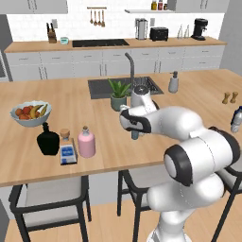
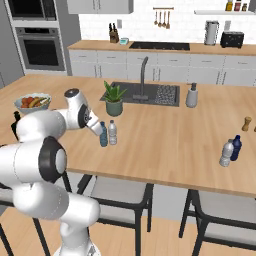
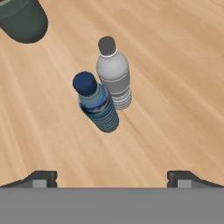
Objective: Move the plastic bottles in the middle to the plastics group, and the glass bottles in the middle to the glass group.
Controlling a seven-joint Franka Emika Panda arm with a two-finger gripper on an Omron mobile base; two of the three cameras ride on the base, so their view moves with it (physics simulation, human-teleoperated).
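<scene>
Gripper (image 3: pixel 112 177): spread wide, empty, above the two slim bottles.
Blue bottle (image 3: pixel 97 103): upright on bench (image 2: pixel 165 135), close to grey bottle (image 3: pixel 114 74).
Pink bottle (image 1: pixel 86 142): beside black flask (image 1: pixel 48 140) and labelled bottle (image 1: pixel 67 150).

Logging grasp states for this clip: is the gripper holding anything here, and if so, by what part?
Nothing is held. The gripper is open above the blue bottle and grey bottle, which stand free on the counter.

- The gripper (image 2: pixel 98 129) hangs low over the counter (image 2: pixel 165 135), its fingers hidden.
- A teal bottle (image 2: pixel 103 135) stands just beside it.
- A clear bottle (image 2: pixel 113 132) stands upright just past the teal one.
</scene>
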